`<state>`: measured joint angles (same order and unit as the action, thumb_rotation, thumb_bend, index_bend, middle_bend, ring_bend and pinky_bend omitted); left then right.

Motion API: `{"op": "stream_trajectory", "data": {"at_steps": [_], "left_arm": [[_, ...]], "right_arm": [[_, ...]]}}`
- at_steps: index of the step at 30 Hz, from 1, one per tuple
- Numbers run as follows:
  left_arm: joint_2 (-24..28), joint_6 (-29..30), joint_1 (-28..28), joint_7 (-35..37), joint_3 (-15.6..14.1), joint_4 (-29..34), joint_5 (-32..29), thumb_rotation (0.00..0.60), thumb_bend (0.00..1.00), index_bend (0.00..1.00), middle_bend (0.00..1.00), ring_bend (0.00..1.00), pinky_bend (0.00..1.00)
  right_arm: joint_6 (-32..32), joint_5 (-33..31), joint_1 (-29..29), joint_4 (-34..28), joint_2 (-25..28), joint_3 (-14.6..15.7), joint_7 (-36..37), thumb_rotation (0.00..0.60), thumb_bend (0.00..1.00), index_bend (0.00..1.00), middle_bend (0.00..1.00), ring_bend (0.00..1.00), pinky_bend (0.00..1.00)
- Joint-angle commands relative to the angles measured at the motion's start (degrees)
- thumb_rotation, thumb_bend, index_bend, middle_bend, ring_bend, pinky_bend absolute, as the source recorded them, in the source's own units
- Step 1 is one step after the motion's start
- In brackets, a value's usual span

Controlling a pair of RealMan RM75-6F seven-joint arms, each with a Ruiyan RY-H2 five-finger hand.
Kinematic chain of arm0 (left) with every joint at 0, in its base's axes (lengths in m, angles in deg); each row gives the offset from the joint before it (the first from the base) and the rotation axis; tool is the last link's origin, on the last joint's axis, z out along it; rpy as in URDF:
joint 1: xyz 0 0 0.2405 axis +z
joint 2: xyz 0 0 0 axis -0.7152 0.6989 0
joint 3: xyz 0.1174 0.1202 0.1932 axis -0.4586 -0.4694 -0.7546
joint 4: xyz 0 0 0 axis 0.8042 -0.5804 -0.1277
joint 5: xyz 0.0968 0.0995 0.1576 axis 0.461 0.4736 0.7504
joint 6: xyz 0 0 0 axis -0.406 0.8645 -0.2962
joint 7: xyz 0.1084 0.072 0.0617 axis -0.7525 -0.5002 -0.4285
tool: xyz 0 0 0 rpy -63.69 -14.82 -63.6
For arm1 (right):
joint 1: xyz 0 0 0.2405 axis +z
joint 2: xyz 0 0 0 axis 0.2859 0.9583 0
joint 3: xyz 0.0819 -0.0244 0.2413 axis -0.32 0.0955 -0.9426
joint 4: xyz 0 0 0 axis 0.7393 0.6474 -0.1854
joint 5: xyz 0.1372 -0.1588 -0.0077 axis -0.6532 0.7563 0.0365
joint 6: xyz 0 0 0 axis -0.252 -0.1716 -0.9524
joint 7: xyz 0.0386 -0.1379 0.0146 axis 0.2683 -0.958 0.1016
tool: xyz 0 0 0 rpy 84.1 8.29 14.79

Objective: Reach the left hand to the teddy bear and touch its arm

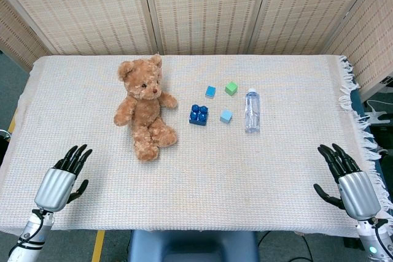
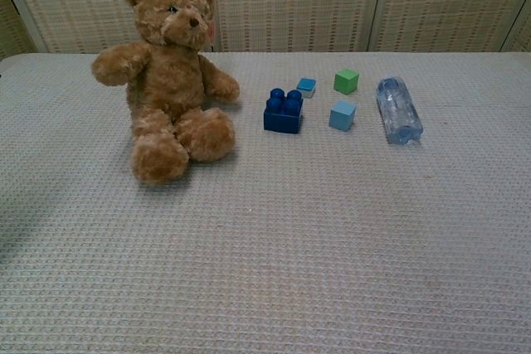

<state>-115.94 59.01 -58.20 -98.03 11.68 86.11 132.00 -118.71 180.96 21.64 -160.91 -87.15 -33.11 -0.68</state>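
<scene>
A brown teddy bear [image 1: 144, 107] [image 2: 168, 73] sits upright on the cloth-covered table, left of centre, with both arms held out to its sides. My left hand [image 1: 63, 177] hovers near the table's front left edge, fingers spread and holding nothing, well short of the bear. At the front right, my right hand [image 1: 345, 178] hovers open and empty too. Neither hand shows in the chest view.
Right of the bear lie a dark blue studded brick [image 1: 198, 115] [image 2: 284, 111], two light blue cubes [image 1: 210, 91] [image 1: 226, 116], a green cube [image 1: 231, 88] [image 2: 347, 81] and a clear water bottle [image 1: 252, 110] [image 2: 398, 109] on its side. Woven screens [image 1: 202, 7] stand behind the table.
</scene>
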Motion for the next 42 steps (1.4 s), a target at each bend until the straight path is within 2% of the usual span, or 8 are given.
{"op": "stream_trajectory", "data": {"at_steps": [1, 11, 18, 25, 31, 37, 42], "left_arm": [[0.1, -0.2, -0.1, 0.2, 0.0, 0.1, -0.1, 0.600, 0.38, 0.00, 0.02, 0.04, 0.36], [-0.9, 0.0, -0.3, -0.6, -0.3, -0.1, 1.0, 0.600, 0.38, 0.00, 0.03, 0.04, 0.36], [-6.4, 2.4, 0.2, -2.7, 2.8, -1.1, -1.8, 0.600, 0.38, 0.03, 0.13, 0.13, 0.37], [-9.3, -0.5, -1.9, -4.6, 5.2, 0.1, -5.0, 0.600, 0.38, 0.04, 0.14, 0.14, 0.37], [-14.1, -0.7, -4.3, -9.7, 8.8, -0.6, -7.5, 0.600, 0.38, 0.00, 0.12, 0.14, 0.37], [-21.4, 0.0, -8.0, -16.7, 14.2, -4.6, -11.1, 0.600, 0.38, 0.01, 0.12, 0.14, 0.37], [-24.5, -3.4, -11.4, -21.5, 17.3, -6.2, -16.2, 0.600, 0.38, 0.02, 0.13, 0.14, 0.37]], "right_arm": [[0.5, -0.1, 0.1, -0.2, 0.1, 0.1, -0.1, 0.600, 0.14, 0.00, 0.07, 0.00, 0.18], [1.3, -0.4, 0.2, -0.7, 0.6, 0.2, -0.1, 0.600, 0.15, 0.00, 0.07, 0.00, 0.18], [-2.0, 1.7, 0.3, 1.1, -0.2, -0.7, 2.6, 0.600, 0.14, 0.00, 0.07, 0.00, 0.18], [-4.7, 2.2, 0.2, 3.3, -0.7, -1.5, 6.5, 0.600, 0.13, 0.00, 0.07, 0.00, 0.18], [-4.2, 2.3, 0.8, 3.4, -0.3, -1.4, 8.9, 0.600, 0.13, 0.00, 0.07, 0.00, 0.18], [-3.2, 3.2, 1.2, 3.6, 0.1, -0.5, 10.1, 0.600, 0.13, 0.00, 0.07, 0.00, 0.18], [-3.2, 3.0, 1.4, 3.5, 0.5, -0.5, 10.7, 0.600, 0.13, 0.00, 0.07, 0.00, 0.18]]}}
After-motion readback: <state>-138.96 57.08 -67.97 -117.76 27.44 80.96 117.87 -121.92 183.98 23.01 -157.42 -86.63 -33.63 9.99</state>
